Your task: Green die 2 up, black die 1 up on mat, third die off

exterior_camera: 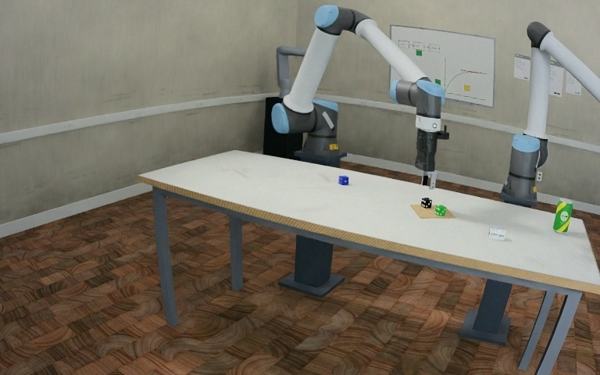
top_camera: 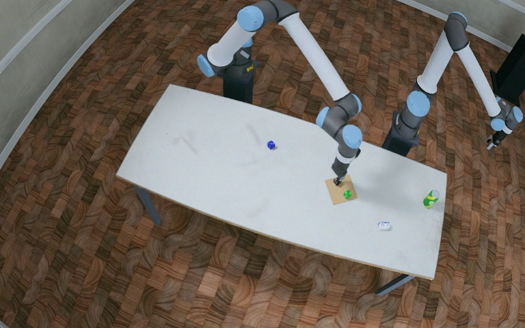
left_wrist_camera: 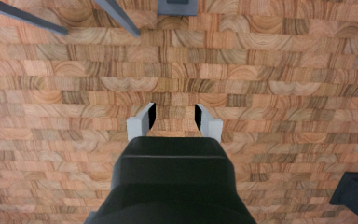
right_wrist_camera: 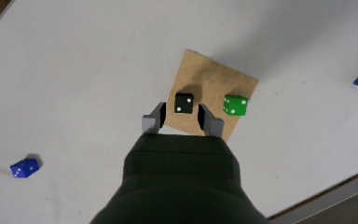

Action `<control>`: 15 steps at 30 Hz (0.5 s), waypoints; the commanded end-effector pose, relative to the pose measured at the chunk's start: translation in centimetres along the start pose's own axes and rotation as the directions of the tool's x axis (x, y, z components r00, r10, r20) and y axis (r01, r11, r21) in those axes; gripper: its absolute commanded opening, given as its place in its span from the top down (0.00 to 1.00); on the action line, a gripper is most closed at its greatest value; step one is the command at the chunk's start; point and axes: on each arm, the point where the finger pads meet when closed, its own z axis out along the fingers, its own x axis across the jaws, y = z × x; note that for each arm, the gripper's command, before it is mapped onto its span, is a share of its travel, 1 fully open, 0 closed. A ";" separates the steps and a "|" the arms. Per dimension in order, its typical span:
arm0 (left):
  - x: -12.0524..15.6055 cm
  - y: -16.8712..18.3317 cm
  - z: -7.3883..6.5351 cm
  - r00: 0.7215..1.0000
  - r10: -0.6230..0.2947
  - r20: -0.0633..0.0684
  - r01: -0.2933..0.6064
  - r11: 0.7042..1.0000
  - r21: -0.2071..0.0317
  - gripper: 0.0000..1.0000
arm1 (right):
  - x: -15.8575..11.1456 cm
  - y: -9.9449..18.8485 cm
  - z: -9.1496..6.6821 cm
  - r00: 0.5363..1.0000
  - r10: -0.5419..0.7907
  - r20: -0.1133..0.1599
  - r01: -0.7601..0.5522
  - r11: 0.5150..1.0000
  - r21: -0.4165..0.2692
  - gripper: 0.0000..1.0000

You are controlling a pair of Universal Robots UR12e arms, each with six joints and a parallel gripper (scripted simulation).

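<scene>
Wood-block flooring (top_camera: 96, 251) (exterior_camera: 110, 265) (left_wrist_camera: 280, 70) surrounds the pale bench (top_camera: 212, 173) (exterior_camera: 265, 190) (right_wrist_camera: 93, 70); on its tan mat (top_camera: 333, 196) (exterior_camera: 422, 212) (right_wrist_camera: 212, 75) sit the black die (exterior_camera: 426, 202) (right_wrist_camera: 184, 103) and the green die (top_camera: 347, 194) (exterior_camera: 440, 210) (right_wrist_camera: 235, 105), apart, each with two pips upward. The right gripper (top_camera: 337, 181) (exterior_camera: 428, 182) (right_wrist_camera: 182, 111) hangs wide and unloaded above the black die; the left gripper (top_camera: 491, 143) (left_wrist_camera: 175, 111), wide and holding nothing, is beyond the bench over bare flooring; the blue die (top_camera: 271, 145) (exterior_camera: 343, 180) (right_wrist_camera: 24, 168) lies off the mat; a green-and-yellow can (top_camera: 431, 198) (exterior_camera: 562, 216) stands near one end.
</scene>
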 end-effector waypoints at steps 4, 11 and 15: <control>0.2 -0.1 0.2 1.000 -0.002 -0.001 0.002 1.000 0.002 0.00 | 0.2 0.1 -0.8 1.000 0.001 -0.002 -0.001 1.000 -0.001 0.13; 0.2 -0.1 0.2 1.000 -0.002 -0.001 0.002 1.000 0.002 0.00 | 0.1 0.0 -0.7 1.000 0.002 0.000 -0.002 0.999 -0.034 0.13; 0.2 -0.1 0.2 1.000 -0.002 -0.001 0.002 1.000 0.002 0.00 | 0.1 -0.1 -0.6 1.000 0.003 0.004 -0.003 0.994 -0.109 0.13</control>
